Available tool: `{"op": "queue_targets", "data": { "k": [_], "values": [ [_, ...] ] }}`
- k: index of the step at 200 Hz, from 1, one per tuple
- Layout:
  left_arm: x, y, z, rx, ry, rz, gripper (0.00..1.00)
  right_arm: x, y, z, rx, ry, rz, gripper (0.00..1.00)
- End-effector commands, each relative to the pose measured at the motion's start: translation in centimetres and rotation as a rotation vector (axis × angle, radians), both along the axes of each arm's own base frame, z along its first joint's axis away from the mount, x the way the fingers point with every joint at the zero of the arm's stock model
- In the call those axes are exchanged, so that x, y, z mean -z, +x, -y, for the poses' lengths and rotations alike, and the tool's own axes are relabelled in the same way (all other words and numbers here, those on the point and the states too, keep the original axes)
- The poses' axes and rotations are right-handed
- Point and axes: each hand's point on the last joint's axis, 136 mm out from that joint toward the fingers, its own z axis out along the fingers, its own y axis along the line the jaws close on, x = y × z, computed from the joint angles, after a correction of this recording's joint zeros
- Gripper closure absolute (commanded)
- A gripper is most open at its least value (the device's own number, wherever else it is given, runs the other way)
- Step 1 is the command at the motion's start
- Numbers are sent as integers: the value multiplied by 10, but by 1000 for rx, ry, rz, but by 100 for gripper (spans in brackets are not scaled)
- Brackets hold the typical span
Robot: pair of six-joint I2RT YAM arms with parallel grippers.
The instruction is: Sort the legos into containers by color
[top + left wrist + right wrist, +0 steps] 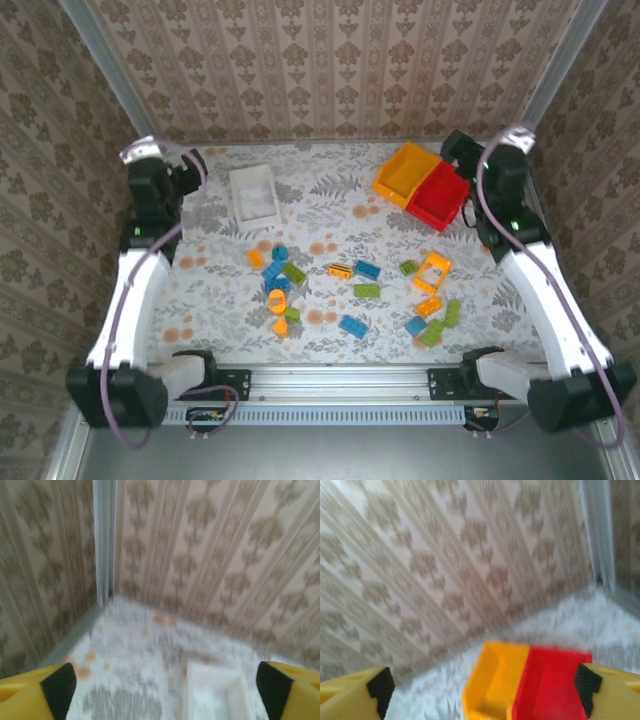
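Yellow jaws with black pads stand wide apart at the near edge of each wrist view, with nothing between them. The left gripper (162,692) hangs to the left of the white bin (215,692) at the far left of the table (330,210). The right gripper (482,690) faces the yellow-orange bin (492,680) and red bin (550,680), which touch side by side. The legos (350,275) lie scattered mid-table, apart from the bins.

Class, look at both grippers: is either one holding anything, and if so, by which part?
Nothing is held. The left gripper and right gripper are both open and empty; the legos lie on the table.
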Motion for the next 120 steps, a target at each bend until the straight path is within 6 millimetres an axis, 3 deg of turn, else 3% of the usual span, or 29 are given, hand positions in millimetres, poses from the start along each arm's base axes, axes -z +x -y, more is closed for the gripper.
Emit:
{"op": "queue_targets", "data": {
  "k": [1, 61, 85, 120],
  "values": [
    [103, -10, 25, 98, -128, -473, 9, 112, 2, -21, -55, 43, -468, 10],
    [136, 16, 39, 173, -170, -560, 13, 194, 67, -21, -8, -19, -735, 14],
    [148, 28, 43, 205, -177, -567, 13, 225, 91, -19, -18, -12, -800, 22],
    [172, 45, 48, 237, -177, -625, 16, 252, 117, -14, -27, 2, -847, 28]
  ]
}}
